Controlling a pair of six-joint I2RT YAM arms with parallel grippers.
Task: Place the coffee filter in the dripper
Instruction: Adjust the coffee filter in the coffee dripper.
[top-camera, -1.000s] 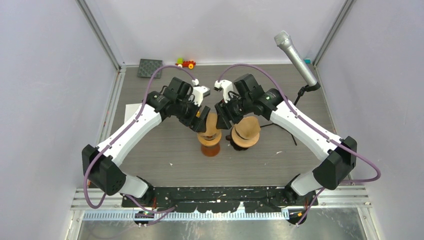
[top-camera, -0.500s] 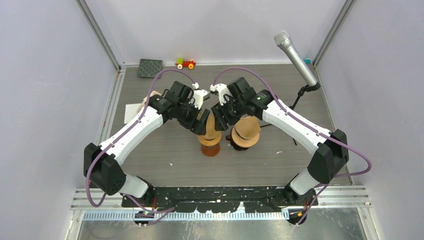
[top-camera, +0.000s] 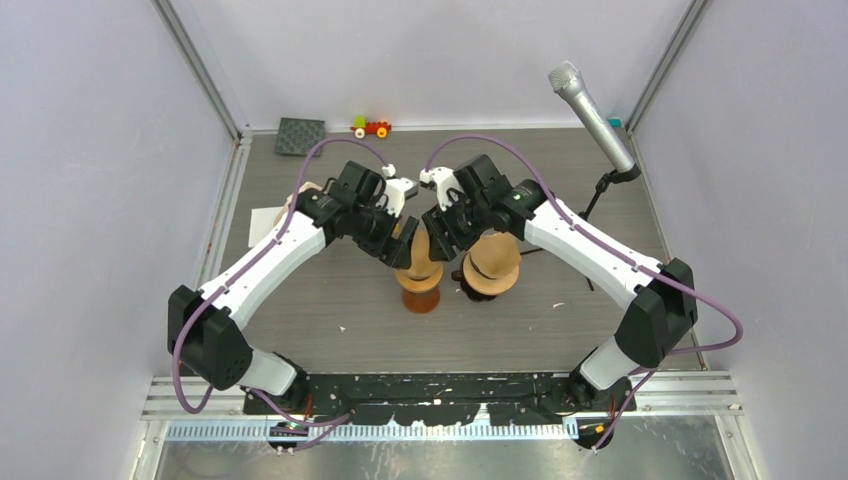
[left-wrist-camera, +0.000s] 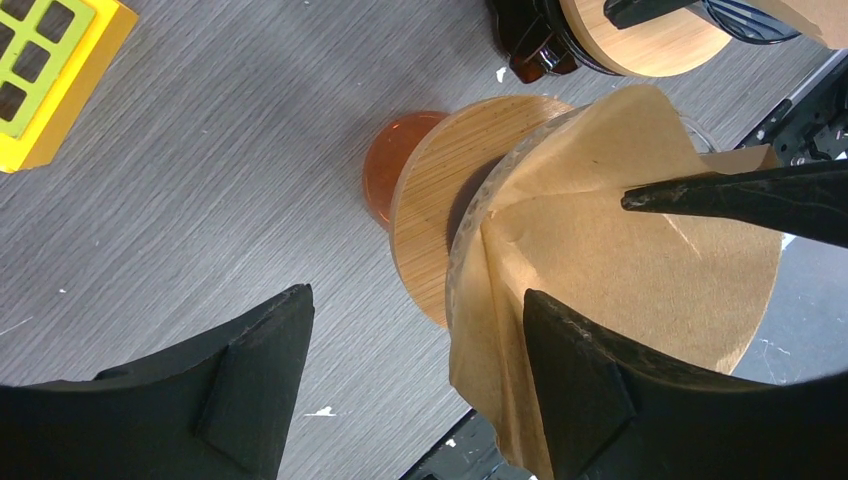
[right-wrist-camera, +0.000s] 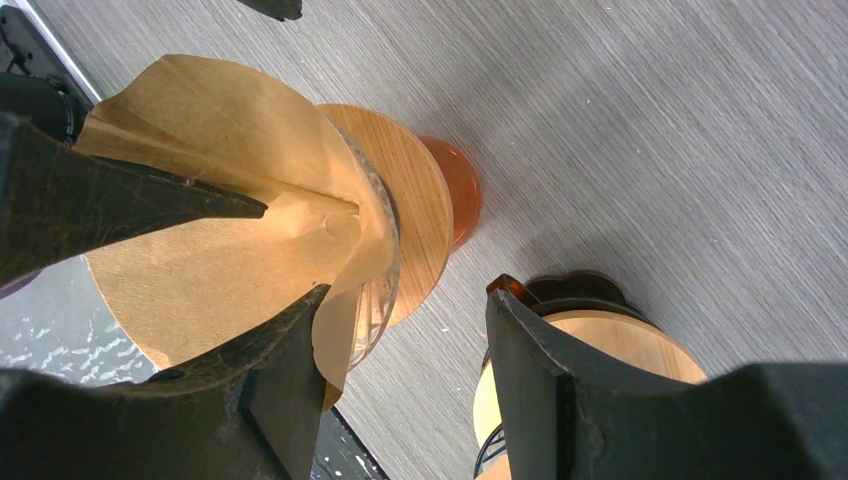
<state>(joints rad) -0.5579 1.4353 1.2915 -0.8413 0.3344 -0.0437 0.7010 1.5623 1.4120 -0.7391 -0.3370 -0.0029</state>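
Note:
The brown paper coffee filter (left-wrist-camera: 640, 260) sits as an open cone in the glass dripper (left-wrist-camera: 462, 250), which has a round wooden collar (left-wrist-camera: 430, 210) and an orange base (left-wrist-camera: 385, 165). In the top view the dripper (top-camera: 420, 285) stands mid-table with both grippers over it. My left gripper (left-wrist-camera: 415, 390) is open, its right finger (left-wrist-camera: 585, 390) against the filter's inside wall. My right gripper (right-wrist-camera: 400, 390) is open too, its left finger (right-wrist-camera: 265, 385) inside the filter (right-wrist-camera: 220, 230) at the rim. Neither pair of jaws pinches the paper.
A dark vessel with a wooden lid (top-camera: 490, 265) stands just right of the dripper, close to the right gripper's outer finger (right-wrist-camera: 560, 390). A microphone (top-camera: 592, 115) stands at back right. A toy train (top-camera: 372, 127), a black mat (top-camera: 300, 136) and a yellow-green block (left-wrist-camera: 50, 70) lie farther back.
A second ago both grippers shifted slightly over the dripper and the right arm's elbow swung left. Over the last half second nothing has visibly moved.

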